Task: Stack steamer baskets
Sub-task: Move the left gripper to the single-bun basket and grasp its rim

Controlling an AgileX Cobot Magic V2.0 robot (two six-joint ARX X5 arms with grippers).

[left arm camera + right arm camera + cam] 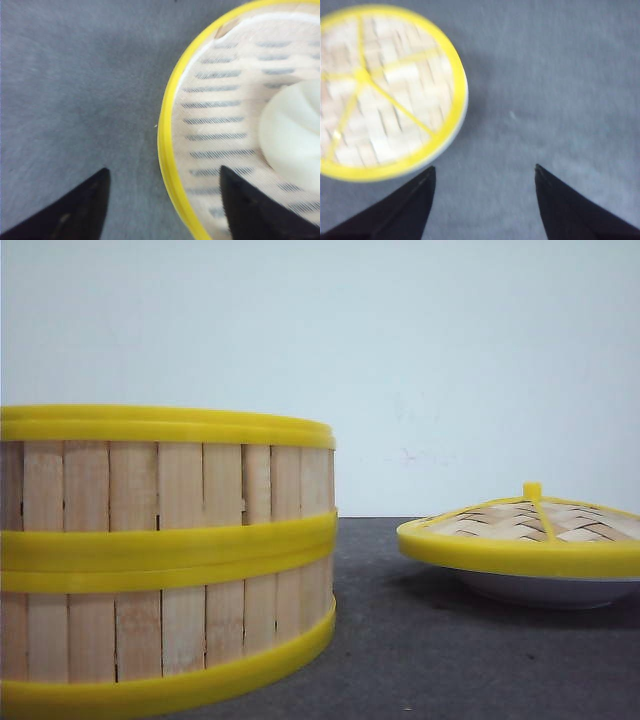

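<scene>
Two steamer baskets stand stacked at the near left of the front view, the upper one (160, 485) resting on the lower one (160, 630). Neither gripper shows in that view. In the left wrist view I look down on a steamer basket's yellow rim (167, 110); inside lies a slatted floor with a white bun (295, 135). My left gripper (164, 169) is open and straddles that rim from above, one finger outside and one over the inside. My right gripper (484, 167) hangs open over bare grey table, beside the lid.
A woven domed lid (530, 525) with a yellow rim and knob sits on a white shallow plate (545, 590) at the right; the same lid (385, 90) shows in the right wrist view. The table is covered in a grey mat (420, 640). A pale wall stands behind.
</scene>
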